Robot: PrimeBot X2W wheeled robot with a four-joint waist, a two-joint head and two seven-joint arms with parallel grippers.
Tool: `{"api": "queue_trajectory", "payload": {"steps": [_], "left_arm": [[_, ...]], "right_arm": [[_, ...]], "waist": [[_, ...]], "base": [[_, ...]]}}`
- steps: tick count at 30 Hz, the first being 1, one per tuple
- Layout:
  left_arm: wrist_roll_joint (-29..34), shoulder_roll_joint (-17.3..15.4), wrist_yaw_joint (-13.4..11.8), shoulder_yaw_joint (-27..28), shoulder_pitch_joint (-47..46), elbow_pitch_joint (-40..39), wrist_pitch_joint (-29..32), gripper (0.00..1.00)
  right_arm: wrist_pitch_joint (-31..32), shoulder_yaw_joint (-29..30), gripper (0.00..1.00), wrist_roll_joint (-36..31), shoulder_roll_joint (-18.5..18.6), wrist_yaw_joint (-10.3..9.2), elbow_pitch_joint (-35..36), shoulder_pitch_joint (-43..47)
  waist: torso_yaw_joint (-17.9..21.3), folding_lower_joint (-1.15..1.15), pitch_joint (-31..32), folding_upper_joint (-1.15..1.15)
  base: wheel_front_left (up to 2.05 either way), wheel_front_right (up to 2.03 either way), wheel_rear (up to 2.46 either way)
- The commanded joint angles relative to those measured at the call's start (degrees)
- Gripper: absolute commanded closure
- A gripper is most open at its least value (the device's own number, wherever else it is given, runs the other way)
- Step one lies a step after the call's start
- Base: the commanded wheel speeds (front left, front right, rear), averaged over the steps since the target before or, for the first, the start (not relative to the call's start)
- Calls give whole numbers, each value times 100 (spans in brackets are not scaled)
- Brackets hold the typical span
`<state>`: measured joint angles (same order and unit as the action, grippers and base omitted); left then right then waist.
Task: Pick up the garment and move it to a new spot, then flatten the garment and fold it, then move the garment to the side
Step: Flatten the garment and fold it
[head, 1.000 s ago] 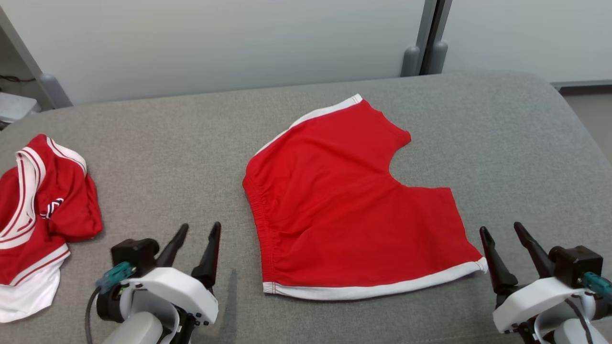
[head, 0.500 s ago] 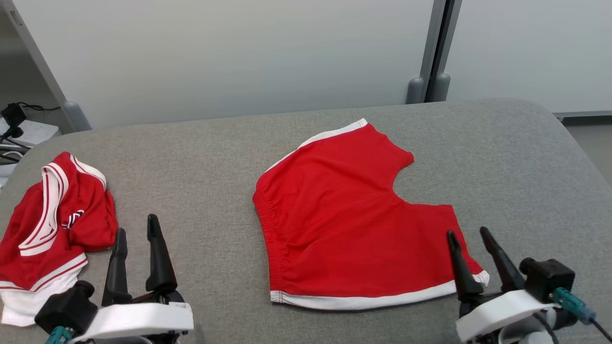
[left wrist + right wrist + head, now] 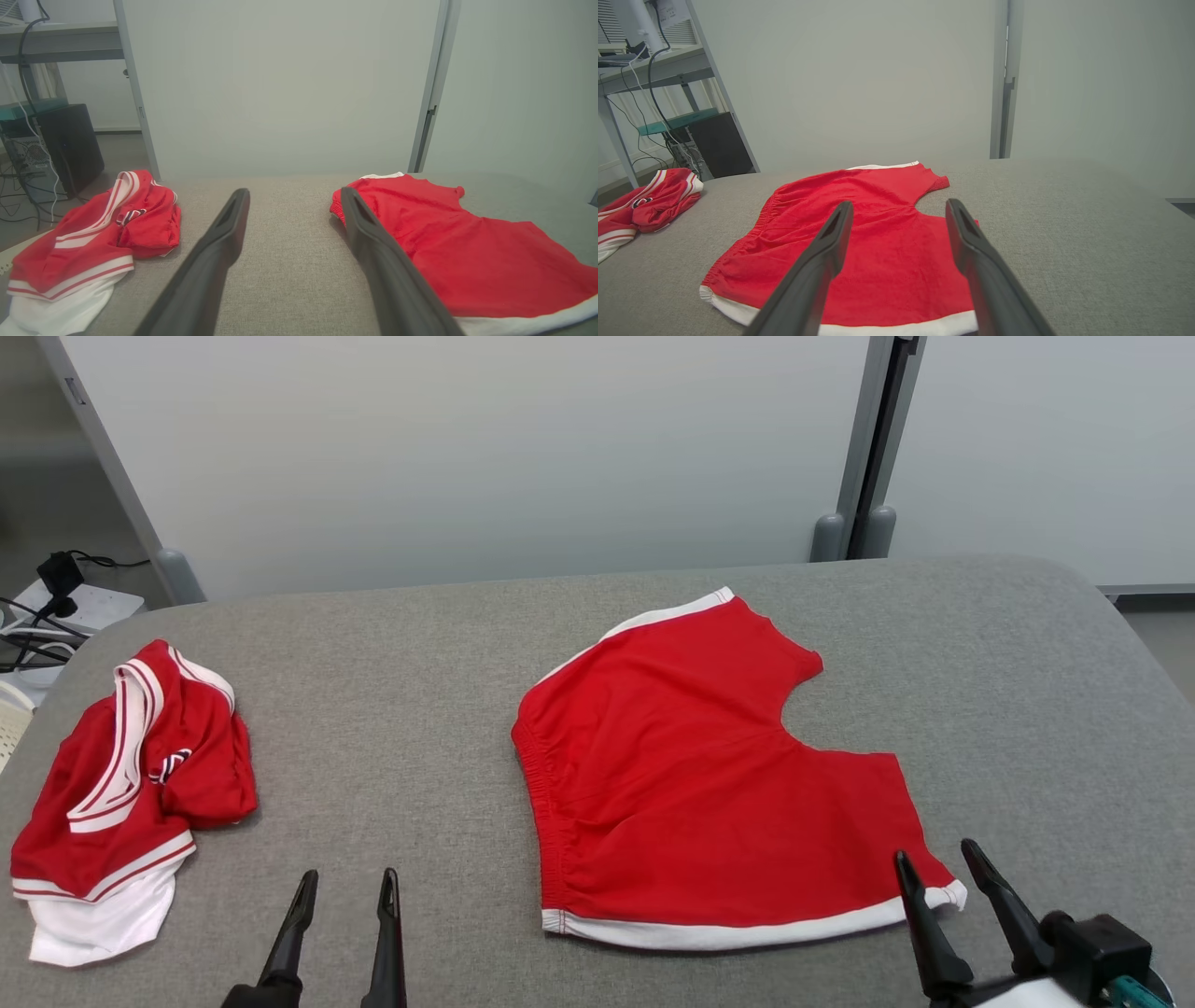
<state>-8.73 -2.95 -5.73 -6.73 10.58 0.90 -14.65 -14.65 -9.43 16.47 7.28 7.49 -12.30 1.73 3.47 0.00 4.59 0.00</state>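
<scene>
The garment point(image 3: 709, 775), a pair of red shorts with white hems, lies spread nearly flat a little right of the middle of the grey padded surface point(image 3: 392, 663). Its elastic waistband faces my left and its two leg openings face right. One white hem runs along the edge nearest me, and the other sits at the far corner. A few soft creases cross the cloth near the waistband.

Well apart from it, at the left end of the surface, a second red-and-white garment point(image 3: 131, 784) lies crumpled in a heap. The surface is covered in a woven grey fabric with rounded corners. Behind it stand pale wall panels point(image 3: 467, 448) joined by a grey upright post point(image 3: 873, 448). On the floor to the far left lie a power strip and cables point(image 3: 65, 607). My left wrist view also shows a dark computer case point(image 3: 70, 144) under a grey shelf point(image 3: 60, 39).

My left gripper point(image 3: 347, 877) is held well up at the near edge, over bare surface between the two garments. Its fingers are spread wide, hold nothing and point away from me. My right gripper point(image 3: 934, 851) is also spread wide and empty. Its fingertips are at the near right corner of the shorts, by the white hem, and they do not touch the cloth.
</scene>
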Motion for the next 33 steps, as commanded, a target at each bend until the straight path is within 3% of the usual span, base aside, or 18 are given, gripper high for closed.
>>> {"api": "queue_trajectory", "payload": {"steps": [1, 8, 28, 33], "left_arm": [[-13, -1, 54, 199, -131, -61, -34, 0], [-209, 5, 54, 164, 39, 111, -35, 0], [-95, 7, 114, 44, 23, 207, -35, 0], [-63, 7, 292, -154, -40, 467, -35, 0]], "right_arm": [[-35, -31, 0, -46, 79, 0, 177, -11], [-35, 127, 0, 9, 108, 0, 349, 370], [-35, 177, 0, -3, 97, 0, 408, 369], [-35, 167, 0, 40, 102, 0, 367, 346]], "waist": [[-39, 0, 11, 0], [-40, 0, 16, 0], [3, 0, -4, 0], [-16, 0, -53, 0]], "base": [[0, 0, 0], [0, 0, 0], [0, 0, 0], [0, 0, 0]]}}
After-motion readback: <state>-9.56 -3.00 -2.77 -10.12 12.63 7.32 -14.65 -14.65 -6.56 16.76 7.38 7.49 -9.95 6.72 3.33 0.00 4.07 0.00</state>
